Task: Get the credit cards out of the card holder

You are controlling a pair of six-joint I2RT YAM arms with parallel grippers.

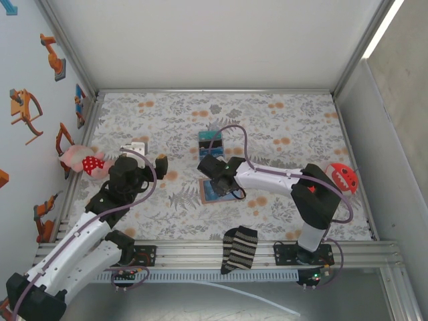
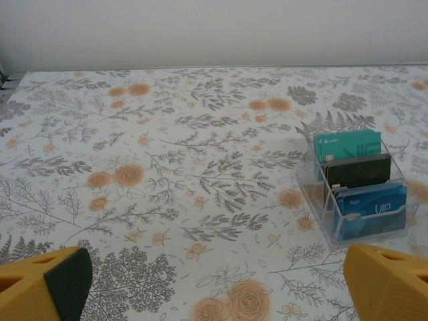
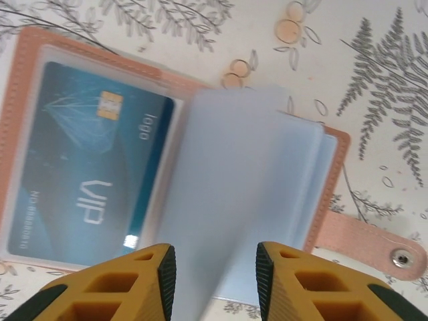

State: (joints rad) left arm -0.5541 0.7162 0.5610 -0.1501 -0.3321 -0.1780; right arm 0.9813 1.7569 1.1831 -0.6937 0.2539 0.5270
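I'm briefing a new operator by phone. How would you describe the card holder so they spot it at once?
Near the middle of the floral table, under the right tool, the card holder lies open. Its tan-pink border, snap tab and sleeved blue VIP card set it apart from the clear stand beyond it, whose cards stand upright.

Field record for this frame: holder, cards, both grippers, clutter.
card holder: open flat on table, tab unsnapped
credit card: teal VIP card, in the left sleeve, not out yet
right gripper: jaws apart, astride a raised sleeve page
left gripper: wide open, nothing between the fingers
card rack: clear, three stacks of cards standing in it
clutter: striped sock, pink plush
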